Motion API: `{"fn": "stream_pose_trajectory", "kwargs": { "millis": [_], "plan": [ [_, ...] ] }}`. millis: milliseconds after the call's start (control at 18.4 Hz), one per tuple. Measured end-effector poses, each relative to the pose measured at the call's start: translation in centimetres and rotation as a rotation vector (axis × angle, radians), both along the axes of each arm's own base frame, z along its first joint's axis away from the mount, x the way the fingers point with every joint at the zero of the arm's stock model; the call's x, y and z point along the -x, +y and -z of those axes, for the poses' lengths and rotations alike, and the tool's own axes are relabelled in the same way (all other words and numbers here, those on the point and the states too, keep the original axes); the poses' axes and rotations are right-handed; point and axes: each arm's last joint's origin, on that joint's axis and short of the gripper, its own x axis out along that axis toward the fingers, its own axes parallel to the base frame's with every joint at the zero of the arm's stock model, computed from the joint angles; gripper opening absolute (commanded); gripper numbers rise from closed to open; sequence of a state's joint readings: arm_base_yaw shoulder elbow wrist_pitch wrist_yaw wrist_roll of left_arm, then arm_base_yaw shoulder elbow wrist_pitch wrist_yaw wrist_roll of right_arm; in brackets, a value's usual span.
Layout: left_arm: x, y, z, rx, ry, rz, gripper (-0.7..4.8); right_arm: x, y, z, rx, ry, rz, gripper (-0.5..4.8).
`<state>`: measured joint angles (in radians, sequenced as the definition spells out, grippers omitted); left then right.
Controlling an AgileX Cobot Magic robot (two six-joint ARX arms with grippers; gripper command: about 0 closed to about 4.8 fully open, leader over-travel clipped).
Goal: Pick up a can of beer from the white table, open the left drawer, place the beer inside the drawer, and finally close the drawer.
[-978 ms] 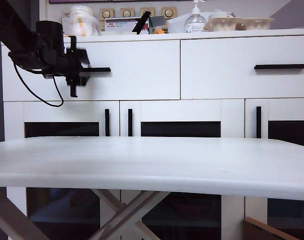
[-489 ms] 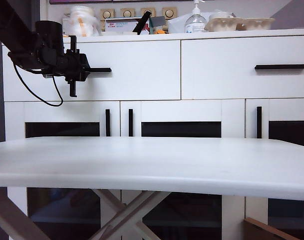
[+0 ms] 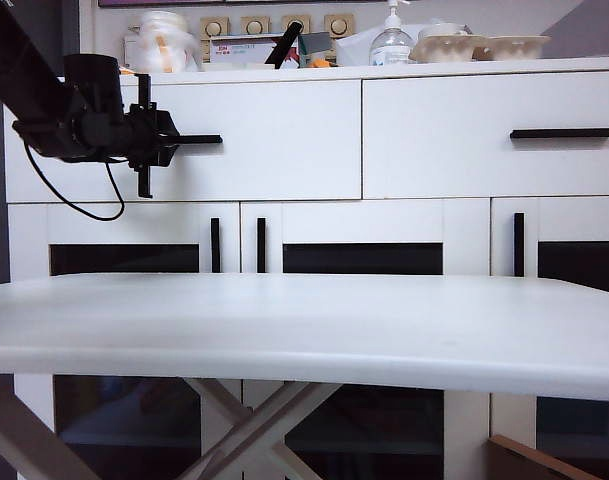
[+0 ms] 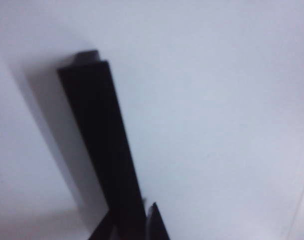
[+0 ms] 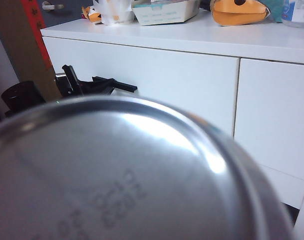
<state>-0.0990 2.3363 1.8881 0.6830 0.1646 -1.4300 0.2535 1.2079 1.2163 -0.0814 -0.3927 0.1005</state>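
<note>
Up at the cabinet, the left hand (image 3: 154,138) is clamped shut on the horizontal black bar handle (image 3: 196,139) of the wide white flat-fronted left drawer (image 3: 274,140), which sits flush with its twin drawer (image 3: 484,135). In the left wrist view the black bar (image 4: 99,145) runs between two dark fingertips (image 4: 157,225) against the white front. The small silver aluminium can of beer (image 5: 127,175) fills the right wrist view, its stamped end pressed close to the camera. The right hand itself is hidden there, so its grip cannot be told. The large matte white surface (image 3: 304,330) lies below, well apart from the left hand.
</note>
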Motion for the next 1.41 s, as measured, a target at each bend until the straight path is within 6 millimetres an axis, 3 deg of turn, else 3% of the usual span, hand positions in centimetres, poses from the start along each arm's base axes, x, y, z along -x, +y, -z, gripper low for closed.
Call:
{"fn": "stream_pose_trajectory", "kwargs": {
  "millis": [815,1141,1412],
  "plan": [
    [1.0,0.2,1.7,-0.022,-0.118,0.015,-0.06,-0.1,-0.1,0.0,0.002,-0.001,0.033,1.57],
    [2.9,0.4,3.3,0.001,-0.188,0.016,-0.06,-0.1,-0.1,0.0,0.002,0.0,0.033,1.57],
    [6.0,0.6,3.8,0.001,-0.218,0.043,-0.06,-0.1,-0.1,0.0,0.002,-0.001,0.037,1.57]
  ]
}}
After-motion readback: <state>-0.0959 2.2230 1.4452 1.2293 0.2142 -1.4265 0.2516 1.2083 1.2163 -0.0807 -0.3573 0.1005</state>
